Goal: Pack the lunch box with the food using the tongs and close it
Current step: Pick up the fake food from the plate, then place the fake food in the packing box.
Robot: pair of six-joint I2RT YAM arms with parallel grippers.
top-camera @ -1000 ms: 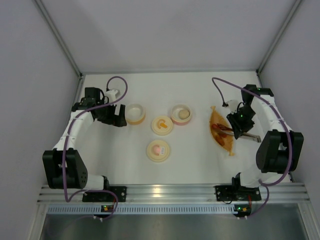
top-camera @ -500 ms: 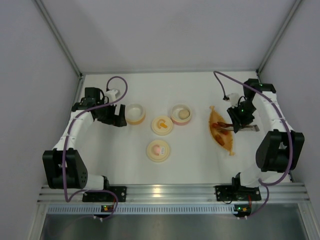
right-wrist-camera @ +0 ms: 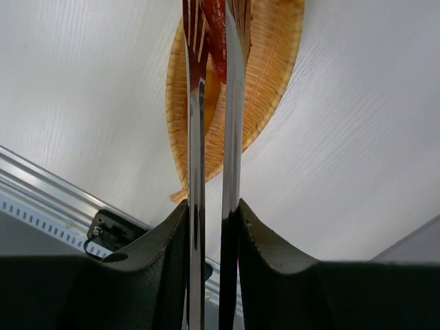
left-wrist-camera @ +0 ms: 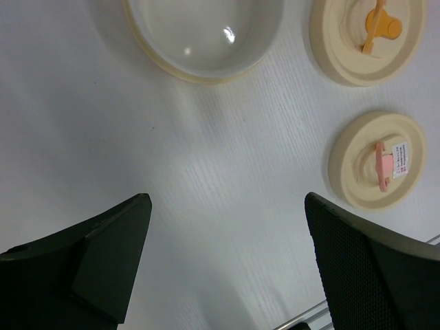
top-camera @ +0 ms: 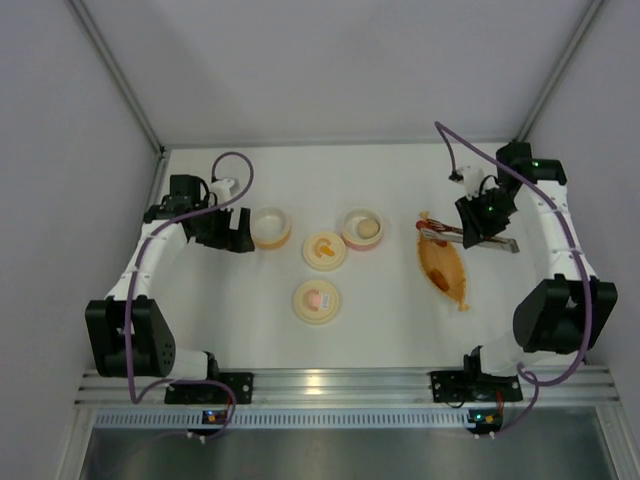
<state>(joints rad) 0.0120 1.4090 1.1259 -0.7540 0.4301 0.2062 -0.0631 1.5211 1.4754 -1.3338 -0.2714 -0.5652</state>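
Fingers (right-wrist-camera: 275, 268) of the right gripper (right-wrist-camera: 213, 220) were closed partway on the tongs (right-wrist-camera: 196, 137), squeezing both arms together. The left gripper (left-wrist-camera: 223, 220) hung spread wide, holding nothing, beside the yellow-rimmed container (top-camera: 270, 227). Under the tongs lay the orange tray (top-camera: 447, 270). The tongs ran crosswise, tips pointing left toward the pink-rimmed container (top-camera: 347, 220), where the cream ball (top-camera: 367, 229) sat. Pinched between those tips, over the tray's far end, was the sausage (right-wrist-camera: 216, 27). The right arm was clearly nearer, I'd judge.
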